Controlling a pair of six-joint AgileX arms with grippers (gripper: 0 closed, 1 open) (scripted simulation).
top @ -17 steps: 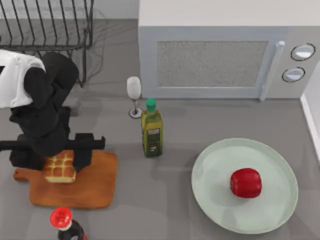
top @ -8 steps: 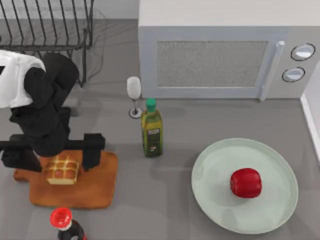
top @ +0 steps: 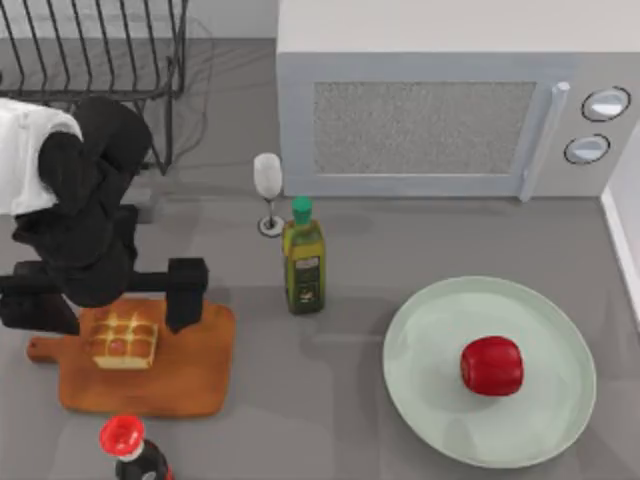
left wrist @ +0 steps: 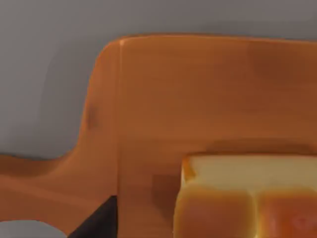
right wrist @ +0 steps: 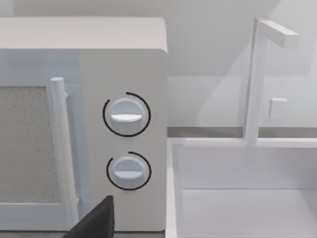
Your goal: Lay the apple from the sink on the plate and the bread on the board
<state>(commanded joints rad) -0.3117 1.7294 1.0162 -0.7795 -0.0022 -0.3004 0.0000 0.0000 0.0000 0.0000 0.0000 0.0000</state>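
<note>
board (top: 175, 370): smooth wood | apple (top: 492, 365): glossy | rack (top: 95, 50): wire

My left arm has a white rounded shell segment, and below it the links are matte black and bulky. The left gripper (top: 108, 297) is black, a straight crossbar with two square block fingers (top: 187, 292). No cables or markings I can see.

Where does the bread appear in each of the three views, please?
Top view: the bread lies on the board, at the table's left, under the open left gripper.
Left wrist view: the bread sits on the board.
Right wrist view: it faces the microwave and sink instead.
Shared landmark: the board.
</note>
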